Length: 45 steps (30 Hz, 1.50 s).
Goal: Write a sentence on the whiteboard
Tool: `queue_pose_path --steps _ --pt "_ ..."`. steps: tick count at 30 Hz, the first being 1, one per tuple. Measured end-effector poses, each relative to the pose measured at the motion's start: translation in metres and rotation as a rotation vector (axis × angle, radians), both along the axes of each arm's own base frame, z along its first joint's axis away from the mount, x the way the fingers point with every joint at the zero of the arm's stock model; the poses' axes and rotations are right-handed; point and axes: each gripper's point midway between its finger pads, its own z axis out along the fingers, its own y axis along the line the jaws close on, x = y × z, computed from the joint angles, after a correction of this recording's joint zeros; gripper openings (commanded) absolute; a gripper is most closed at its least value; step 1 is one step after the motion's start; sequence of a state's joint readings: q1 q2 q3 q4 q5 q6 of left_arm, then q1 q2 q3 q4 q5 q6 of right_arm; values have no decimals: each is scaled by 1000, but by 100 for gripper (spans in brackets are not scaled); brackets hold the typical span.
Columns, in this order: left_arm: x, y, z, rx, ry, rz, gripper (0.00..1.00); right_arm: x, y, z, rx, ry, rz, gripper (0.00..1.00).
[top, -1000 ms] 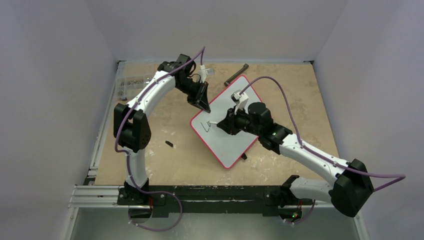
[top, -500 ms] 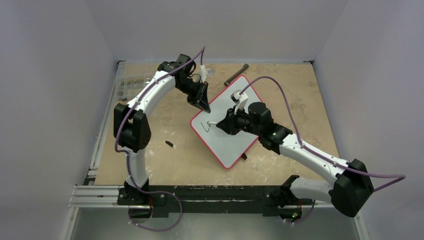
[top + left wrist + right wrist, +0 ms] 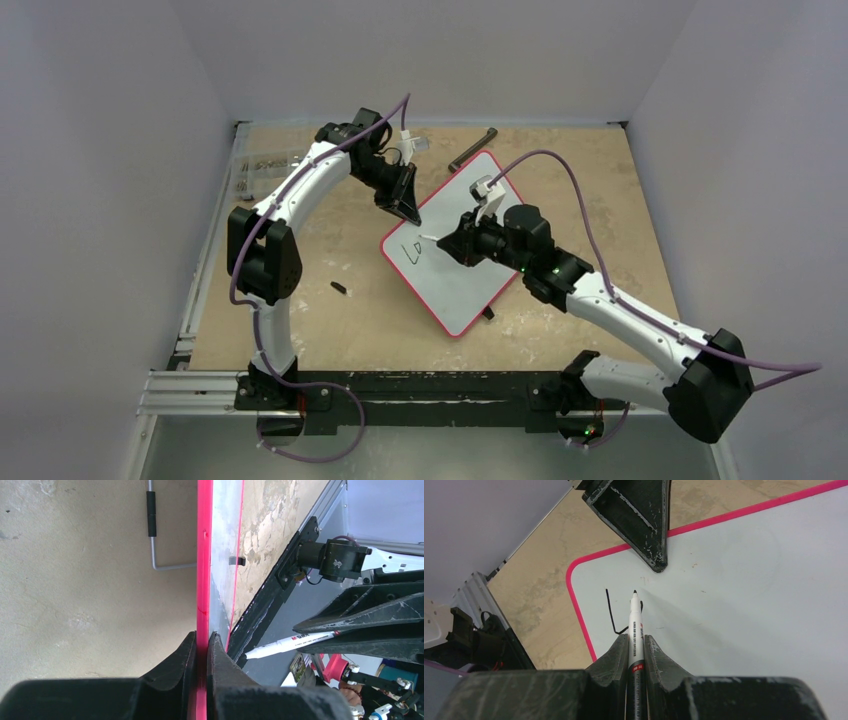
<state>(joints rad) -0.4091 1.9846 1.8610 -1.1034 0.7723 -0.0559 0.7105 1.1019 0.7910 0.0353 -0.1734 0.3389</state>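
Found the left tool (image 3: pixel 202 637) clenched on the whiteboard (image 3: pixel 470 285), pinching its thin pink rim on the edge toward 11 o'clock of the board. Found the right tool (image 3: pixel 636 642) closed tight around a white marker (image 3: pixel 635 622), barrel running straight out of the grip, black tip down near the board's 9 o'clock corner; could not tell whether tip and surface touched. Read only the start of the sentence (image 3: pixel 410 250) there: an L in thin black strokes and a small mark just beside it. Noted the board as flat, glossy white, round-cornered, held tilted above the middle of the rough, blotchy tan bench (image 3: pixel 600 200). Spotted a dark rod (image 3: pixel 472 150) just past the board's 12 o'clock corner, a small black piece (image 3: pixel 339 288) apart at 8 o'clock, a black clip (image 3: pixel 487 313) at the 6 o'clock edge. Saw blank white face running from the strokes toward 4 o'clock.
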Motion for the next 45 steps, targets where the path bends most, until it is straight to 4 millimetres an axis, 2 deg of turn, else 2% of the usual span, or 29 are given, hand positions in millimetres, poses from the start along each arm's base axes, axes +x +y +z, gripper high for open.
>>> queue_pose_path --steps 8,18,28,39,45 --pt "0 0 0 0 0 0 0 5 -2 -10 -25 16 -26 0" --pt "0 0 0 0 0 0 0 8 -1 -3 -27 -8 -25 0" --pt "0 0 0 0 0 0 0 12 3 -17 -55 13 -16 0" --pt "0 0 0 0 0 0 0 12 3 -18 -57 11 -15 0" --pt "0 0 0 2 -1 1 0 5 -3 -27 -61 17 -16 0"
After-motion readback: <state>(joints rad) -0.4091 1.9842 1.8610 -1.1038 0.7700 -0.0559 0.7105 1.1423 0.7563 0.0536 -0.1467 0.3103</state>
